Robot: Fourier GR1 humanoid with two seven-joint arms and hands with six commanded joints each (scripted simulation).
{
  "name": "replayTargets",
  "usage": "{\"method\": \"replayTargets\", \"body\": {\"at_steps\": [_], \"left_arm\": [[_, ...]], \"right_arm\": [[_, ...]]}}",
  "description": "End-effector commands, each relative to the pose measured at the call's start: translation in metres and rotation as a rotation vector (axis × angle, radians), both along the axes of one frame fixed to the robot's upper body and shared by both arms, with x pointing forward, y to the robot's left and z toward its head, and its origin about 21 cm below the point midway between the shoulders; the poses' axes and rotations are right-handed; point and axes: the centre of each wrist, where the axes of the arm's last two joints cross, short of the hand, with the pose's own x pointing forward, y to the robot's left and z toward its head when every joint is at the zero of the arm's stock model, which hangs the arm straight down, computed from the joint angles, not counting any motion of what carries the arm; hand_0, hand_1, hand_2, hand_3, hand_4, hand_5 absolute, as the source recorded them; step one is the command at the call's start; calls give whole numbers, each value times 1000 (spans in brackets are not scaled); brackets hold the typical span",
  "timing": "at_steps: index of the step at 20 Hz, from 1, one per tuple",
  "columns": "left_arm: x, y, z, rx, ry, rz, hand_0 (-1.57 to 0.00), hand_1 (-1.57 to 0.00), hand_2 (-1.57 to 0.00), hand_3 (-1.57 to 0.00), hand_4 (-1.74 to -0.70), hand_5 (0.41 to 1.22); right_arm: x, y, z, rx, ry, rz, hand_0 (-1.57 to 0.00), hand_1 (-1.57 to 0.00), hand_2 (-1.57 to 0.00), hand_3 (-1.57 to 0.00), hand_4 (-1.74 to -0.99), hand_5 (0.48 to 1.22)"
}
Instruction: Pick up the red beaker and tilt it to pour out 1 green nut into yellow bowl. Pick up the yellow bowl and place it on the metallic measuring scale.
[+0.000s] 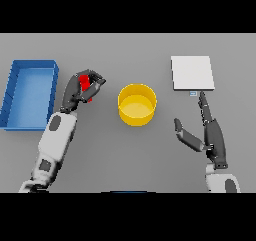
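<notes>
My left hand (80, 88) is curled round the red beaker (87, 86), holding it left of the yellow bowl (136, 104). Most of the beaker is hidden by the fingers, and I cannot see any green nut. The bowl stands upright at the middle of the table and looks empty. The metallic measuring scale (192, 73) lies flat at the back right. My right hand (211, 130) rests in front of the scale with straight fingers pointing toward it and the thumb spread left, holding nothing.
A blue open tray (30, 92) sits at the far left, just beyond my left arm. Bare grey table lies between the bowl and the scale.
</notes>
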Motion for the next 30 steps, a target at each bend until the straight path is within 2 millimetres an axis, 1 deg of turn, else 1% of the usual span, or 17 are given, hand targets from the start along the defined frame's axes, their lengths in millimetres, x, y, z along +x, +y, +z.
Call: {"method": "replayTargets", "body": {"at_steps": [1, 4, 6, 8, 9, 11, 12, 14, 15, 16, 19, 21, 22, 25, 27, 28, 30], "left_arm": [[3, -4, 1, 22, 8, -13, -1199, -1214, -1228, -1093, -1571, 1106], [-2, -8, 1, 15, 26, -7, -1380, -1388, -1395, -1326, -1505, 1162], [-2, -10, 2, -3, 13, 14, -1449, -1454, -1458, -1414, -1590, 1151], [-1, -9, 8, -54, -31, 28, -1493, -1496, -1499, -1471, -1644, 1132], [0, -11, 15, -67, -47, 36, -1509, -1511, -1513, -1491, -1664, 1128], [0, -11, 20, -70, -75, 49, -1531, -1533, -1534, -1520, -1692, 1118], [3, -13, 30, -54, -79, 49, -1539, -1540, -1542, -1530, -1701, 1114], [3, -15, 43, -6, -117, 16, -1551, -1551, -1552, -1545, -1716, 1114], [5, -15, 50, 38, -131, -6, -1555, -1555, -1556, -1550, -1721, 1114], [6, -17, 58, 88, -143, -32, -1558, -1558, -1559, -1554, -1725, 1117], [4, -23, 71, 268, -119, -111, -1564, -1565, -1565, -1562, -1733, 1125], [3, -24, 76, 337, -115, -135, -1564, -1565, -1565, -1562, -1733, 1117], [2, -24, 78, 364, -113, -143, -1564, -1565, -1565, -1562, -1733, 1112], [1, -24, 83, 449, -104, -155, -1566, -1566, -1566, -1564, -1734, 1114], [2, -32, 93, 588, -112, -161, -1568, -1568, -1568, -1567, -1737, 1128], [2, -33, 95, 668, -120, -170, -1568, -1568, -1568, -1567, -1738, 1131], [2, -44, 101, 834, -148, -201, -1569, -1569, -1569, -1569, -1739, 1132]], "right_arm": [[2, -3, 0, -3, 20, -15, 1, 1, 1, 1, -1250, 643], [3, -1, 2, 3, 21, -12, 1, 1, 1, 1, -1257, 645], [1, 2, -1, 10, 28, -11, 1, 1, 1, 1, -1257, 643], [0, -2, 0, 10, 9, -3, 1, 1, 1, 1, -1262, 646], [1, -3, 0, -1, 18, -12, 1, 1, 1, 1, -1258, 646], [0, 0, -5, -6, 24, -8, 1, 1, 1, 1, -1259, 647], [4, 0, -4, -14, 25, -10, 1, 1, 1, 1, -1259, 649], [2, 0, -3, -18, 4, -3, 1, 1, 1, 1, -1263, 654], [0, 4, -3, -16, 5, 5, 1, 1, 1, 1, -1262, 658], [2, -1, -1, -17, 2, 2, 1, 1, 1, 1, -1261, 661], [-3, -2, -3, -36, 1, -1, 1, 1, 1, 1, -1256, 671], [0, -5, 0, -43, 16, -16, 1, 1, 1, 1, -1256, 676], [2, -2, -1, -42, 24, -10, 1, 1, 1, 1, -1256, 678], [-2, -3, -1, -41, 14, -4, 1, 1, 1, 1, -1254, 680], [2, -2, 1, -36, 26, -2, 1, 1, 1, 1, -1254, 683], [-1, 1, 2, -35, 19, 9, 1, 1, 1, 1, -1252, 685], [0, 1, 3, -22, 22, 14, 1, 1, 1, 1, -1255, 689]]}}
